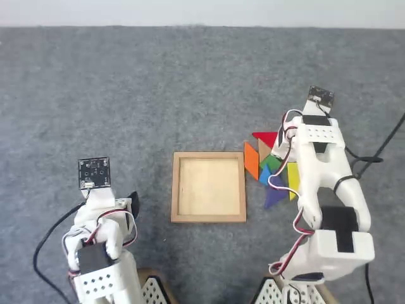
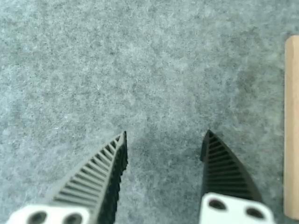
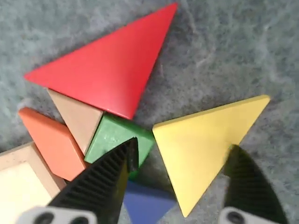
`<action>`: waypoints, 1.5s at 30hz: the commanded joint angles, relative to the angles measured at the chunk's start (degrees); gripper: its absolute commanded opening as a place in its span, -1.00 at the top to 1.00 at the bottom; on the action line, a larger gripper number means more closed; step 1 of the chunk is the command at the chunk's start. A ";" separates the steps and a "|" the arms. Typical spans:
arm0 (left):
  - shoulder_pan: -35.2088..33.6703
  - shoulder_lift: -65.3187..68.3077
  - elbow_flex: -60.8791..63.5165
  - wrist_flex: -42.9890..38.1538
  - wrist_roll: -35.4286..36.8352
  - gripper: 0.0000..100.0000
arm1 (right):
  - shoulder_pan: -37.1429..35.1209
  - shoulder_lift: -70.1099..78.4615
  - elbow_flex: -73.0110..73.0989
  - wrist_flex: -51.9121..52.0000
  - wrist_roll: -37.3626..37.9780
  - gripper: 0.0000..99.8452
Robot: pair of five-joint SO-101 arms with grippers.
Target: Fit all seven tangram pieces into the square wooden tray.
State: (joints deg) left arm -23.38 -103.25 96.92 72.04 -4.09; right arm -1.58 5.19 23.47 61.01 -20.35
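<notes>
Right gripper (image 3: pixel 182 147) wide open, empty, hanging over tangram pieces (image 1: pixel 269 166). Yellow triangle (image 3: pixel 205 144) directly beneath, between my jaws; one jaw tip over green piece (image 3: pixel 114 135), other past yellow's far edge. Its long edge runs slantwise to my closing line; I judge wrist turn needed. Pieces lie just beside wooden tray (image 1: pixel 176 187), none inside. Left gripper (image 2: pixel 163 137) open, empty, over carpet (image 2: pixel 140 70) on tray's other side, farther off.
</notes>
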 commanded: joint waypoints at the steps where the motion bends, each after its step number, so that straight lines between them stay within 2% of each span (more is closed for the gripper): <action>1: -0.35 -0.88 -0.48 0.26 0.53 0.51 | 0.75 1.89 -0.35 0.22 -0.97 0.34; 15: -0.35 -0.88 -0.48 0.26 0.53 0.51 | 0.40 16.84 -12.84 4.00 -3.78 0.35; 21: -0.35 -0.88 -0.48 0.26 0.53 0.51 | 0.92 19.74 -16.18 9.01 -3.87 0.36; 27: -0.35 -0.88 -0.48 0.26 0.53 0.51 | 6.81 20.00 -16.35 11.65 -3.34 0.36; 31: -0.35 -0.88 -0.48 0.26 0.53 0.51 | 9.63 19.82 -16.44 13.14 2.29 0.36; 38: -0.35 -0.88 -0.48 0.26 0.53 0.51 | 10.68 19.74 -17.41 13.23 2.64 0.36; 40: -0.35 -0.88 -0.48 0.26 0.53 0.51 | 10.24 19.56 -18.81 13.23 0.70 0.36; 45: -0.35 -0.88 -0.48 0.26 0.53 0.51 | 7.43 19.74 -21.80 13.32 -15.91 0.36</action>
State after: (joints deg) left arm -23.47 -103.25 96.92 72.04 -4.09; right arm 7.21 25.23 5.10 73.58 -24.40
